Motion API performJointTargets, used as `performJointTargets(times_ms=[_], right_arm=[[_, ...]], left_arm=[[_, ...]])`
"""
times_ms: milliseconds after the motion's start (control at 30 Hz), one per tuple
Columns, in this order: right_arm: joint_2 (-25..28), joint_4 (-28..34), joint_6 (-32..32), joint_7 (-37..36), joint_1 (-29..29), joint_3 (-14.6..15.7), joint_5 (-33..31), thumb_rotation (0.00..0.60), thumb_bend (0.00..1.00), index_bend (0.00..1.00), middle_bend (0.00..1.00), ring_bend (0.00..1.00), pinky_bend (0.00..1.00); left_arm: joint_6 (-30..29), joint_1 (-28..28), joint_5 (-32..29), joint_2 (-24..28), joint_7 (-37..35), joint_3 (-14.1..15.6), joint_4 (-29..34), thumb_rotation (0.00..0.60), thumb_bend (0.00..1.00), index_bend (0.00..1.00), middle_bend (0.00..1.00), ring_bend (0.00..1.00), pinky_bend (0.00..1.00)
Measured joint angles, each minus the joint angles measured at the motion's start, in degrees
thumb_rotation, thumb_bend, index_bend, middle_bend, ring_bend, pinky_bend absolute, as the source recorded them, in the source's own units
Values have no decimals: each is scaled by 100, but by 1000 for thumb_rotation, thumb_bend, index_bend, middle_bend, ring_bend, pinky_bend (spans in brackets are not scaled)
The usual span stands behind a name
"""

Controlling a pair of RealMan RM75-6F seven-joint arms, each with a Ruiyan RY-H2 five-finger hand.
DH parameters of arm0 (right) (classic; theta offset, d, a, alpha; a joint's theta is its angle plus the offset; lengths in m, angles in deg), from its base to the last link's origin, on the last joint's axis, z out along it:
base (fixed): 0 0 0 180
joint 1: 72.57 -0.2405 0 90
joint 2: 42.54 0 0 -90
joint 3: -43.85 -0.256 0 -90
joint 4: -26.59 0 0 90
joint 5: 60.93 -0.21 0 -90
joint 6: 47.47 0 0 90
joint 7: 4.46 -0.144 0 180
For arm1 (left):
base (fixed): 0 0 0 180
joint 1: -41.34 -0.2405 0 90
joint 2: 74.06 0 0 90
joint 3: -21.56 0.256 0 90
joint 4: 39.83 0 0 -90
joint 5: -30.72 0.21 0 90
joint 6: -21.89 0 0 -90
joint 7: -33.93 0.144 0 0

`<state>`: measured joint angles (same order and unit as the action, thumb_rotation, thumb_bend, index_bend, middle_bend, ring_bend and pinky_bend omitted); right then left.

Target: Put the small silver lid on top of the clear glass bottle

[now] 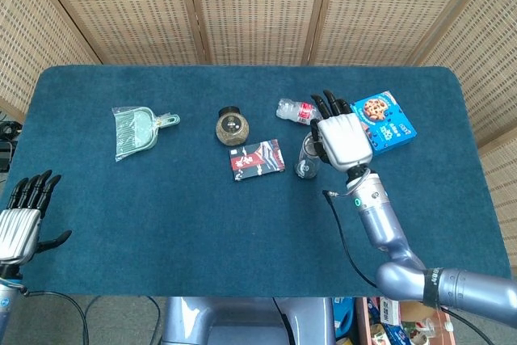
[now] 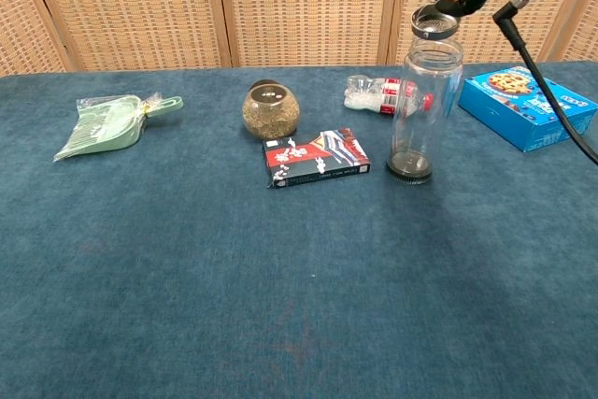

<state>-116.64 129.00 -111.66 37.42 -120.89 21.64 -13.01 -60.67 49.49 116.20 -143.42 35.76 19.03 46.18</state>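
Above mouth of tall clear glass bottle (image 2: 425,105) — right hand (image 1: 342,138) pinches small round silver lid (image 2: 435,21), slightly tilted. Best: level lid, centre on rim, lower gently, then release. Left hand (image 1: 24,220) idle, fingers spread.

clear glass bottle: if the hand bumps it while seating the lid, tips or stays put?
Probably tips fairly easily: the clear glass bottle stands upright, tall and narrow on a small dark base, and looks empty. The carpet-like table cover may resist sliding, so a push near the mouth would likelier topple it. The right hand holds the silver lid at its mouth, so contact comes high.
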Motion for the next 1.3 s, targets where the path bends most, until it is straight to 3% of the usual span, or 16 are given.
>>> performJointTargets(times_ms=[733,1300], right_arm=[[-265,-866,289,-424,-381,215,-251,600,556,620,165,0,222],[-276,-880,273,-484,-430,417,-356,600,556,620,158,0,222]], left_arm=[[128,58,-129,-51,74,-36,-55,600,190,0,0,0,0],[116,60,-107,-58,90,-16,-43,600,190,0,0,0,0]])
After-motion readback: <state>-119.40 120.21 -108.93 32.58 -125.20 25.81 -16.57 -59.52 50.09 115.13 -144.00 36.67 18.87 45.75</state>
